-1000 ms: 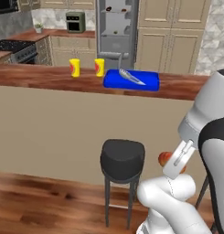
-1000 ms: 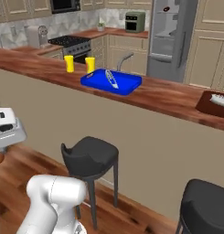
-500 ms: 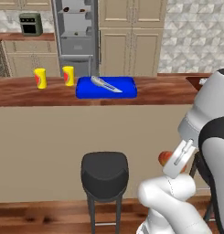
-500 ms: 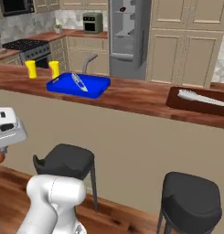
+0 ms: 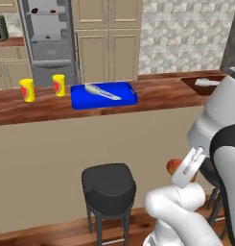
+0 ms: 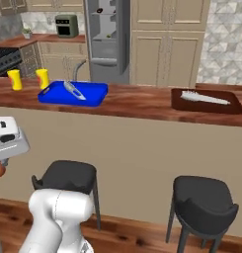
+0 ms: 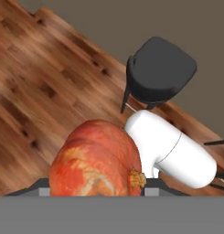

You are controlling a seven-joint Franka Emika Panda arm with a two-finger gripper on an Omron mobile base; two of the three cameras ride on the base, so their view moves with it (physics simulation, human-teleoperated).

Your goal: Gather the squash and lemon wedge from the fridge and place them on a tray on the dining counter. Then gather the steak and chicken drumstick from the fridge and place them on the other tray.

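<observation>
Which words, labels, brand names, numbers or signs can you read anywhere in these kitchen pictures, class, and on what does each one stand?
None can be read.
The two yellow cups on the dining counter carry a red mark, too blurred to tell whether it is text.
The fridge, the blue tray and the brown tray bear no lettering.

The glossy white, rounded plastic arm (image 5: 179, 216) is showing smooth tubular segments, swelling into bulbous elbows. A dark grey band (image 5: 223, 144) is ringing the joint between two white shells in the left base view. A slim white flat link (image 5: 187, 167) is carrying a small grey slot marking. In the right base view, a white boxy hand housing (image 6: 8, 139) is displaying small dark round screw holes on top.
</observation>
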